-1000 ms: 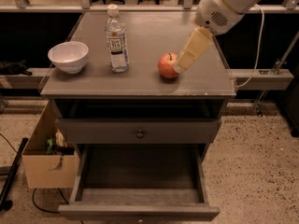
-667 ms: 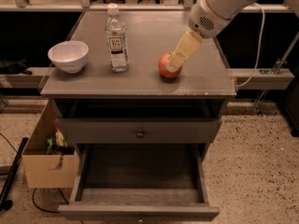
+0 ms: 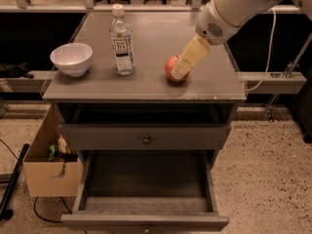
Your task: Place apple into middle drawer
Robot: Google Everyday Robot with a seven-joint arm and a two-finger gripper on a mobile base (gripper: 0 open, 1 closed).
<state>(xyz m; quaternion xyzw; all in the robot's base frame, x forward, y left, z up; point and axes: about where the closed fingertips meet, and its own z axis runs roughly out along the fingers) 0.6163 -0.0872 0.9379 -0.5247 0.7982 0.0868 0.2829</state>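
The red apple (image 3: 173, 66) sits on the grey cabinet's top, right of centre. My gripper (image 3: 179, 71), cream-coloured on a white arm, comes down from the upper right and its tip lies over the apple's right side. The apple rests on the top surface. The middle drawer (image 3: 146, 203) is pulled out at the bottom of the cabinet, a wide shallow grey box with nothing visible inside. Above it is a closed drawer front (image 3: 146, 136) with a round knob.
A water bottle (image 3: 121, 40) stands upright left of the apple and a white bowl (image 3: 72, 58) sits at the top's left end. A cardboard box (image 3: 48, 172) stands on the floor left of the cabinet. A white cable hangs at the right.
My gripper has moved left and down toward the apple, from beside its right edge to overlapping it. The apple, bottle and bowl have not moved.
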